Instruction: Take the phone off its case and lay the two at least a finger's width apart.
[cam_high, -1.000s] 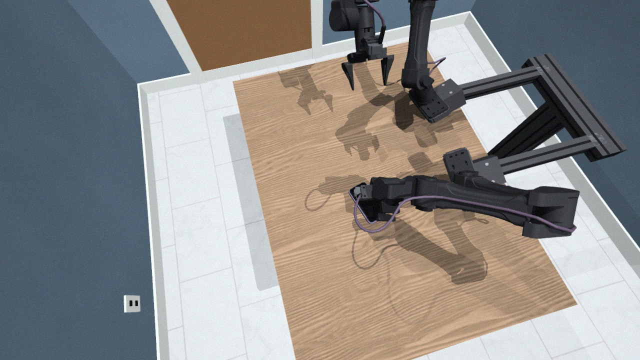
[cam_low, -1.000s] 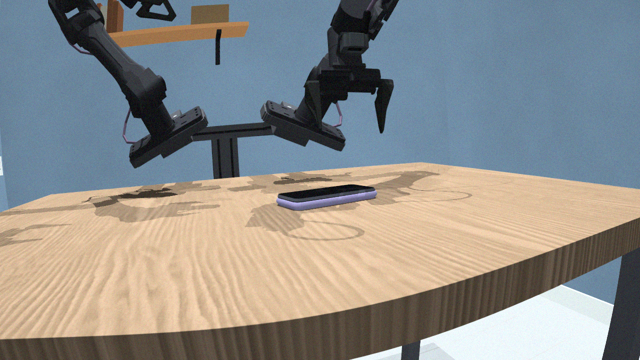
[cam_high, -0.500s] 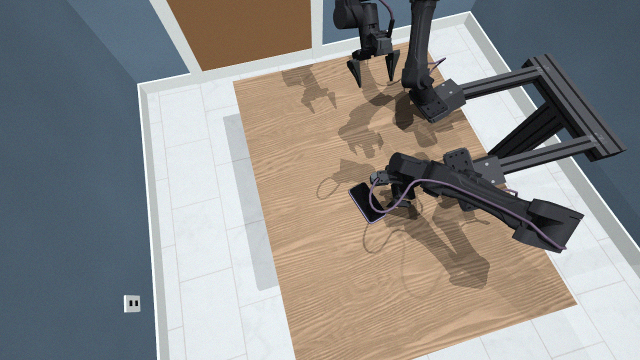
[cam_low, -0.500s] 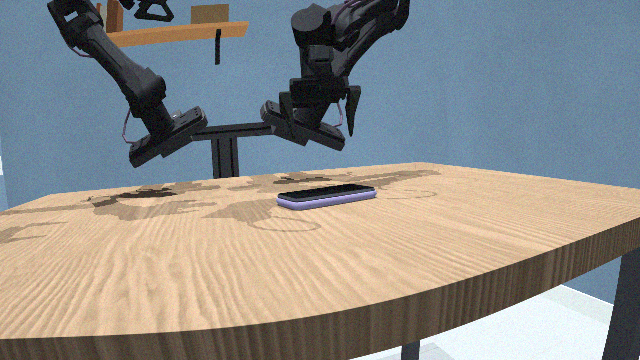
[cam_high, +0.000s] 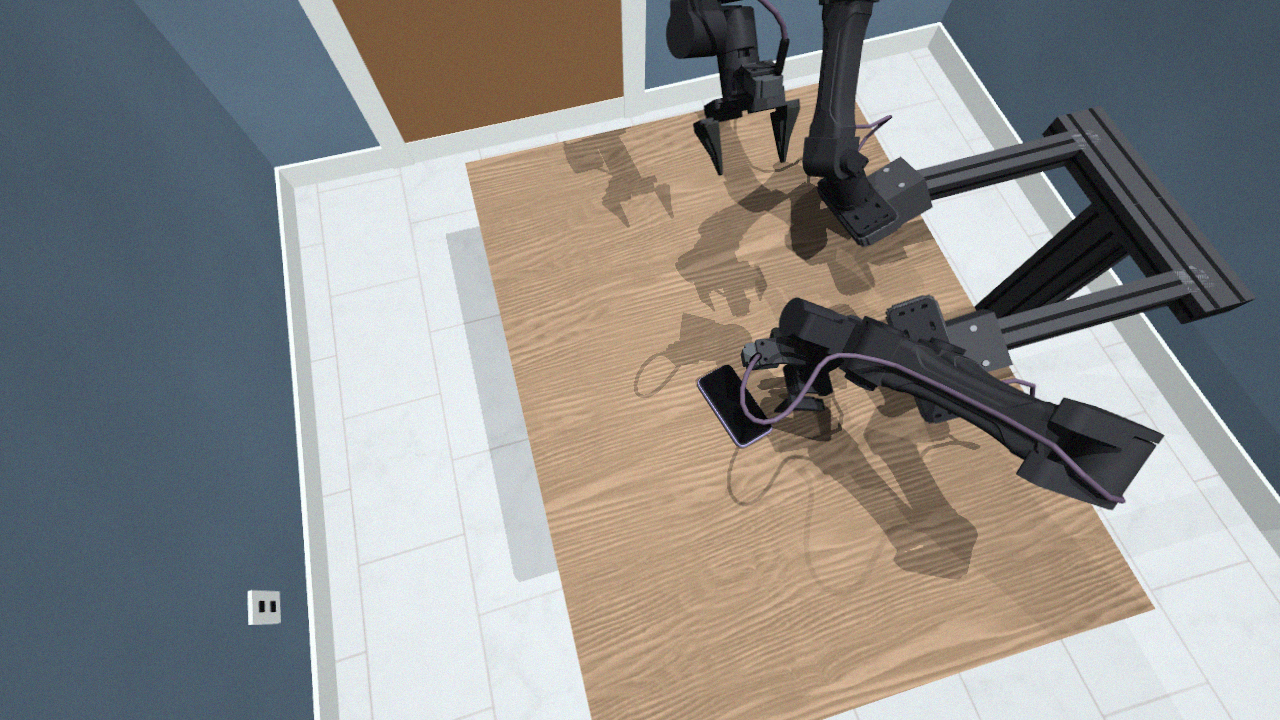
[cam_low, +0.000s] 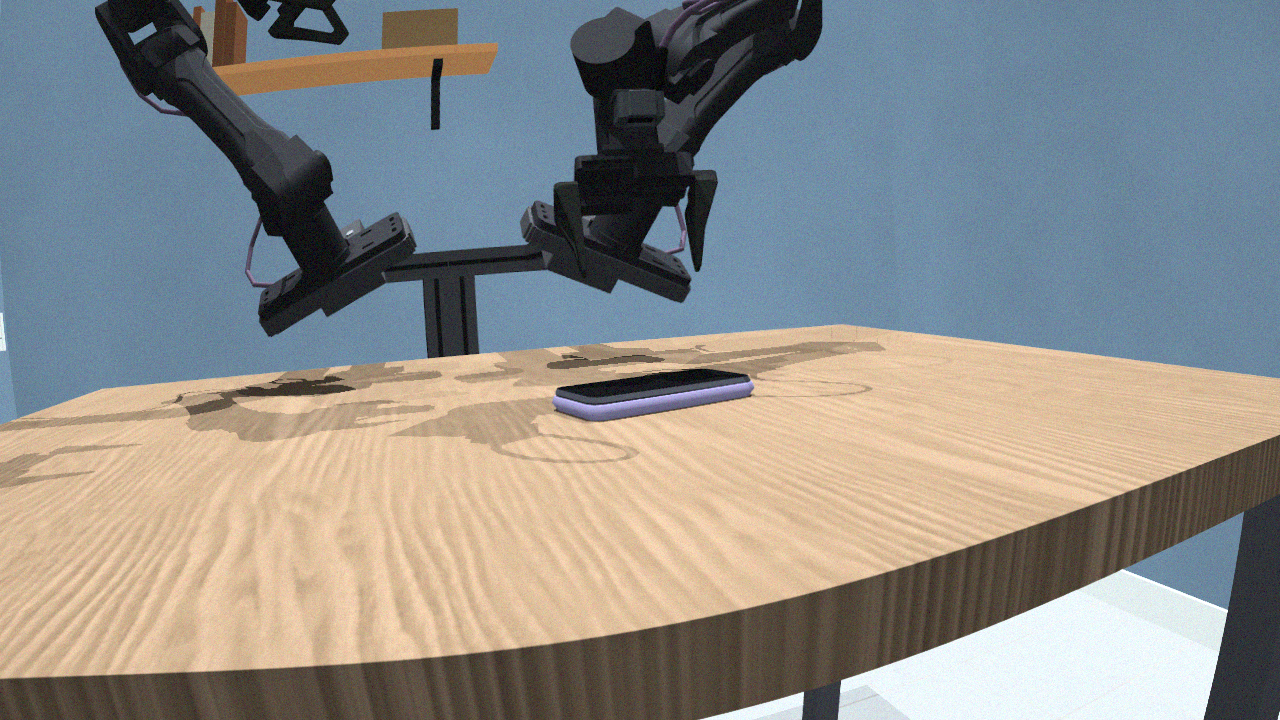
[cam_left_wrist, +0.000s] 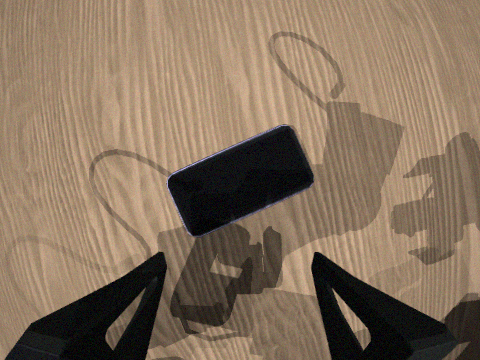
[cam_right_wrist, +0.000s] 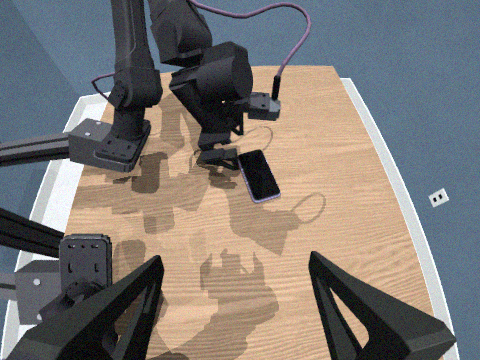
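Wood-grain table (cam_high: 644, 573) (cam_low: 537, 537) (cam_left_wrist: 200, 75) (cam_right_wrist: 360, 240) on pale tiled floor (cam_high: 402, 465) (cam_low: 1029, 653) (cam_right_wrist: 62, 185), blue walls (cam_high: 152, 358) (cam_low: 984, 179) (cam_right_wrist: 400, 75) around – white outlet (cam_high: 264, 607) (cam_right_wrist: 438, 197) on one, brown panel (cam_high: 492, 62) in white trim – plus orange-brown wall shelf (cam_low: 358, 68) with tan block (cam_low: 420, 28) and reddish-brown upright item (cam_low: 230, 35) on top.
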